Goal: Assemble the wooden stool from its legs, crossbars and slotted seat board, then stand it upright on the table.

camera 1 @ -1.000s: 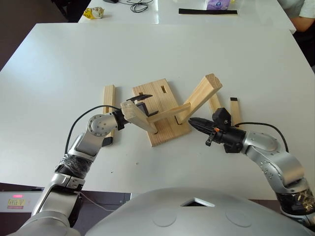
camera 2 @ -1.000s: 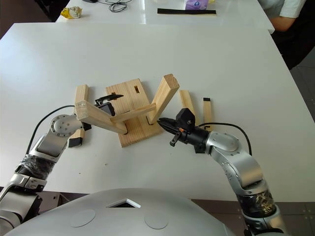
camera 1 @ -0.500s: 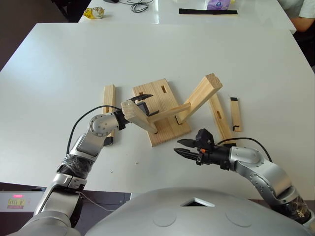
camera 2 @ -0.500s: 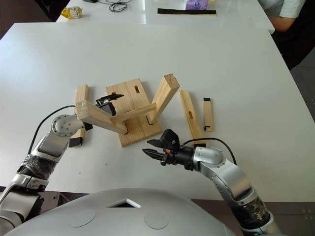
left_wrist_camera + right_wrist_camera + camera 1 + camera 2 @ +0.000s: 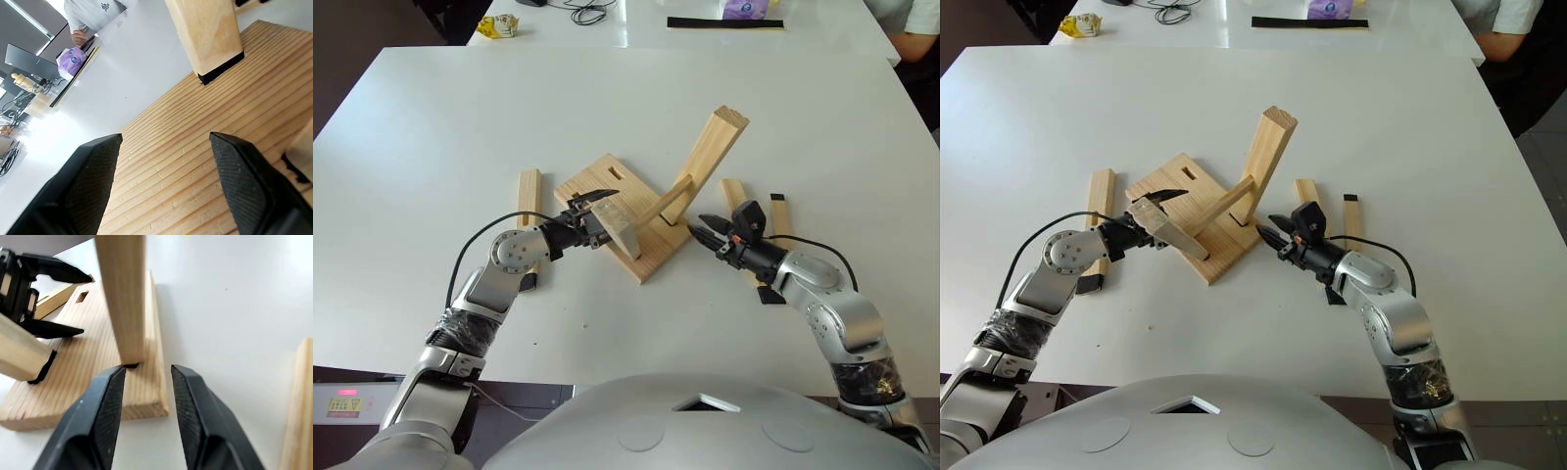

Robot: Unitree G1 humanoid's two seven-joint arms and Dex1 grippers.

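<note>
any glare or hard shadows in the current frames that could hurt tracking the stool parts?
Left eye view: main table evenly lit, no hard shadows around the seat board; strong glare sits on the back table. Left wrist view: washed-out bright patch on the main table beside the seat board. Right wrist view: no glare, just a soft shadow on the main table next to the seat board.

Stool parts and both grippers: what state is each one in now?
seat board: flat on table, two legs standing on it.
tall leg: leaning, foot on board.
low leg: tilted steeply, end on board.
crossbar: joins both legs.
left gripper: open, over board.
right gripper: open, at tall leg's foot.
loose leg: flat on table.
</note>
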